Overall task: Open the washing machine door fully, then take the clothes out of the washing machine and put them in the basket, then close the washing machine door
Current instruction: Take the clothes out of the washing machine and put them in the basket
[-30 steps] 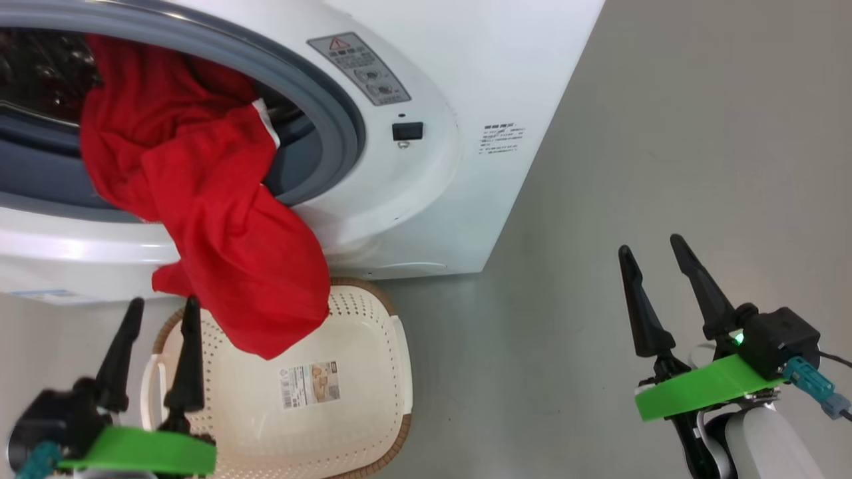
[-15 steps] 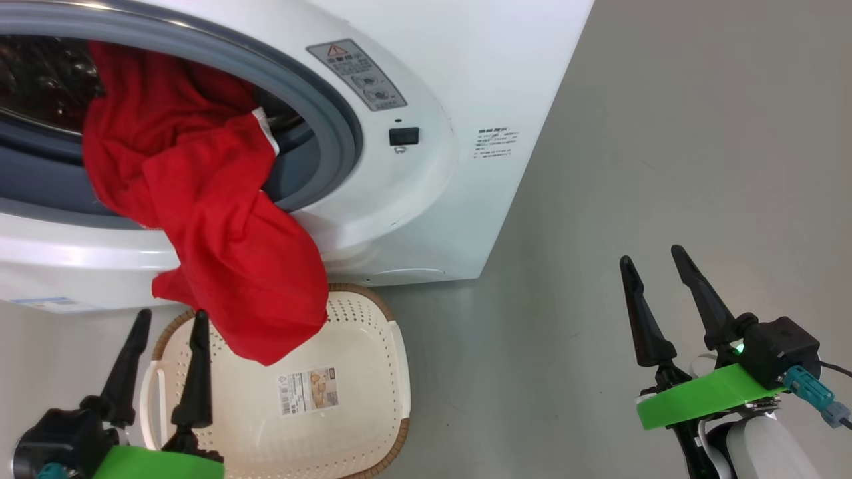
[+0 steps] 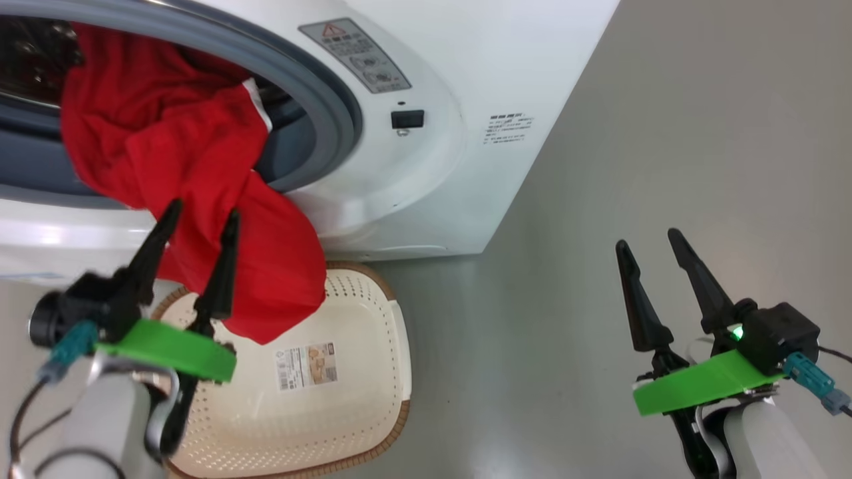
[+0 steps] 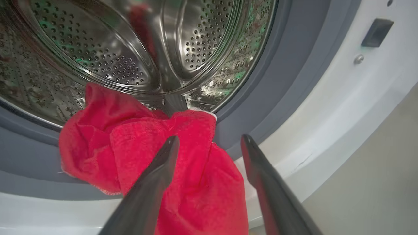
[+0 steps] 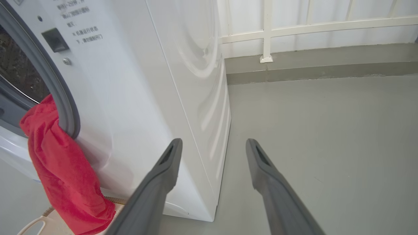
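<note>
Left tool (image 3: pixel 204 209): is being held released, its two dark fingers spread with nothing gripped between them; it is being poised in front of the hanging cloth, with the tips lying over the red fabric in the head view. Whether the fabric is being touched cannot be told.
Right tool (image 3: pixel 647 239): is being held released as well, fingers parted, over the bare grey floor (image 3: pixel 665 133), well apart from the machine and off to its right.
Clothes (image 3: pixel 200 166): the red garment is being draped out of the steel drum (image 4: pixel 98 49), over the grey rubber seal (image 3: pixel 333 113) and down the white front. A strip of white trim is being shown at its upper edge by the seal, and its lower end is being hung over the basket's far rim.
Washing machine (image 3: pixel 452 60): its round opening is being left uncovered, with a warning label (image 3: pixel 356 56) and a small dark latch socket (image 3: pixel 407 119) beside the seal.
Basket (image 3: pixel 359 412): is being kept on the floor just in front of the machine, below the hanging cloth. A barcode sticker (image 3: pixel 306 366) is being shown on its bottom.
</note>
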Tool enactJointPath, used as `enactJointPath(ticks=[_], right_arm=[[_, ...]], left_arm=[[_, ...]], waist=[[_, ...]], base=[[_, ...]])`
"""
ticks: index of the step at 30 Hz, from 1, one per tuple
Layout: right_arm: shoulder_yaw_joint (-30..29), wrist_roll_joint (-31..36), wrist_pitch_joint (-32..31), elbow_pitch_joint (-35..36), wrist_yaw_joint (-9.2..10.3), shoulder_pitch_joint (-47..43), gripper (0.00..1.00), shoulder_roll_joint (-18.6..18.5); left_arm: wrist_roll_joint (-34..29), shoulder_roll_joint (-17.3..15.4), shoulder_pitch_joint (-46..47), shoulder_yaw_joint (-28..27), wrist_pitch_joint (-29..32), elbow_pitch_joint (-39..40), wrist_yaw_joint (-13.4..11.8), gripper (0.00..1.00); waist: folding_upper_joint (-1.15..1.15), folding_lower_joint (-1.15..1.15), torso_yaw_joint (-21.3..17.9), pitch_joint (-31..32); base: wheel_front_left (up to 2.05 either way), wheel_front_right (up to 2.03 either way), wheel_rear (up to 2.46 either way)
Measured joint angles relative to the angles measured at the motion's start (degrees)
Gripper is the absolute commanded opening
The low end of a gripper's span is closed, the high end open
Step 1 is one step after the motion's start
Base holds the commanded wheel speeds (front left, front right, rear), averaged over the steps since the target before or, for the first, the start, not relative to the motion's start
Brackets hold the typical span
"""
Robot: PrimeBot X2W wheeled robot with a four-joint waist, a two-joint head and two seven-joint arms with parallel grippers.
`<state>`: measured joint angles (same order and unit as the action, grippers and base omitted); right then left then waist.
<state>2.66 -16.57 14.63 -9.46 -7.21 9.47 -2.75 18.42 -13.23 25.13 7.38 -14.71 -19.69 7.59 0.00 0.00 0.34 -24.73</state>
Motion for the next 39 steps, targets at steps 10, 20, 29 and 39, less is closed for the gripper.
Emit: enactJointPath(ticks=[10,20,29,39], right_arm=[[2.0,-0.6,0.0,0.4,0.0,2.2,1.0,-0.1],[2.0,-0.8,0.0,1.0,0.0,2.8,1.0,-0.1],[2.3,-1.0,0.0,1.2,0.0,2.9,1.0,-0.1],[2.2,-1.0,0.0,1.4,0.0,2.9,1.0,-0.1]], left_arm=[[5.5,-4.5,13.3,6.2,0.0,-13.7,0.0,1.0],[11.5,-8.1,20.0,12.0,0.0,-20.3,0.0,1.0],[14.6,-9.4,21.9,14.9,0.0,-23.8,0.0,0.49],[14.9,-9.4,22.0,14.6,0.0,-23.1,0.0,0.0]], waist=[[0.0,0.0,-2.0,-3.5],[0.0,0.0,-4.3,-6.1],[0.0,0.0,-5.2,-6.4],[0.0,0.0,-4.9,-6.0]], base=[[0.0,0.0,0.0],[0.0,0.0,0.0],[0.0,0.0,0.0],[0.0,0.0,0.0]])
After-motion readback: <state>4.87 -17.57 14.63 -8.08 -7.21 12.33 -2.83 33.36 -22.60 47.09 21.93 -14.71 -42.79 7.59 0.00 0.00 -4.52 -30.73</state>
